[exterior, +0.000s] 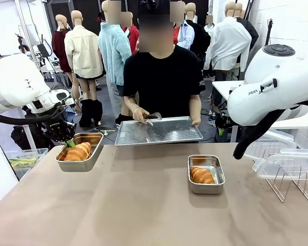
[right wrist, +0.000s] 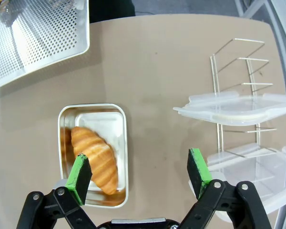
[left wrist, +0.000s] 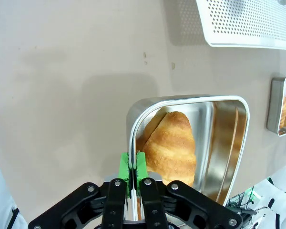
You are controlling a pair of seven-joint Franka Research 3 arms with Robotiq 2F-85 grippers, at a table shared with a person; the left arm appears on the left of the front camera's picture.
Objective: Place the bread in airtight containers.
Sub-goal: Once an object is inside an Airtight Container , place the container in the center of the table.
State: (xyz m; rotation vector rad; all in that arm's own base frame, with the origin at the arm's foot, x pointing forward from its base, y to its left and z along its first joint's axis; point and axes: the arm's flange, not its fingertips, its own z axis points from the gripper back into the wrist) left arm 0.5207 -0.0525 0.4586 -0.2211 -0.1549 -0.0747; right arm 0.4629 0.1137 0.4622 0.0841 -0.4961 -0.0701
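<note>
Clamped at its rim by the left tool [left wrist: 132, 168], the tin [exterior: 78, 165] should be kept level; the right tool [right wrist: 139, 174] is held open.

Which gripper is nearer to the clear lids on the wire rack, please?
Right. The right gripper hangs open above the table just beside the clear lids; the left gripper is shut on the rim of a croissant tin, across the table from them.

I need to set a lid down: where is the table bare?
Bare table: the near strip, and the middle between the left container and the right container. Crowded: the far edge with the perforated tray, the right side with the wire rack and lids.
</note>
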